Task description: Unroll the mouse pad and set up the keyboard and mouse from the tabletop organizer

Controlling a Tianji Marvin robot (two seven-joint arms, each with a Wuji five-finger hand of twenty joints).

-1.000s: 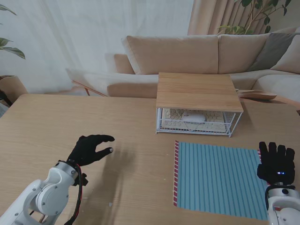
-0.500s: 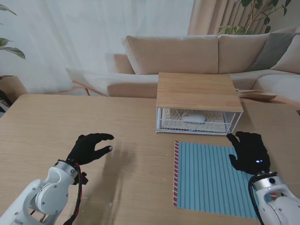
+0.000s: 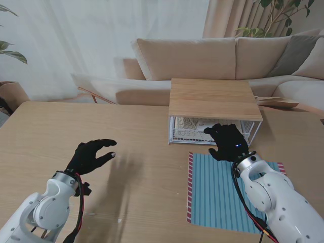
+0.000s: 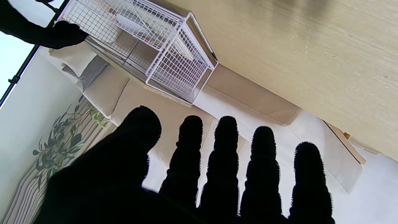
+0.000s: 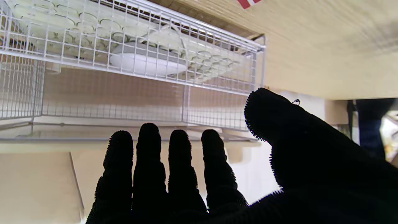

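Black-gloved right hand (image 3: 229, 142), fingers spread and empty, at front of wire organizer (image 3: 212, 130) holding keyboard (image 3: 187, 125) and mouse (image 3: 208, 126); left hand (image 3: 91, 156) open, well left of organizer.

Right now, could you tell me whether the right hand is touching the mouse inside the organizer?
Apart: in the right wrist view, the wire front of the organizer stands between the open right hand and the mouse.
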